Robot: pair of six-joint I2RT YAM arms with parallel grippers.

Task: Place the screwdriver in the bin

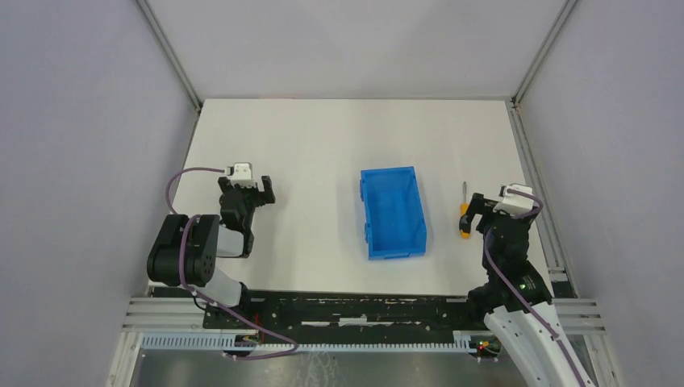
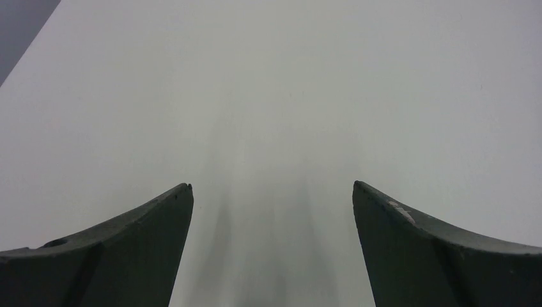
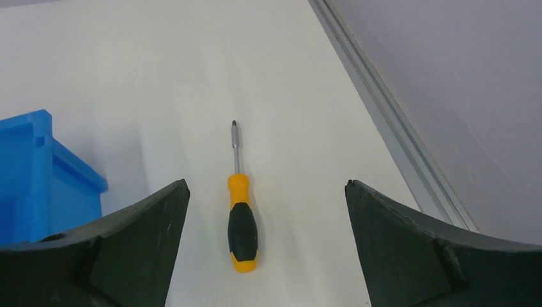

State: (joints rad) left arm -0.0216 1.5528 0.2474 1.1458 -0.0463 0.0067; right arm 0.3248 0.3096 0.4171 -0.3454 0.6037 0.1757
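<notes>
The screwdriver [image 1: 464,216], orange and black in the handle with a thin grey shaft pointing away from me, lies flat on the white table just right of the bin [image 1: 393,212]. In the right wrist view the screwdriver [image 3: 241,217] rests on the table between the spread fingers, nearer the left one and touching neither. My right gripper [image 3: 267,185] is open and hovers over the handle. The blue bin's corner [image 3: 38,173] shows at that view's left edge. My left gripper [image 2: 273,187] is open over bare table, far left of the bin, with nothing between its fingers.
An aluminium rail [image 3: 390,121] and grey wall run along the table's right edge, close to the right gripper. The bin [image 1: 393,212] looks empty inside. White tabletop [image 1: 323,137] stretches behind and between the arms.
</notes>
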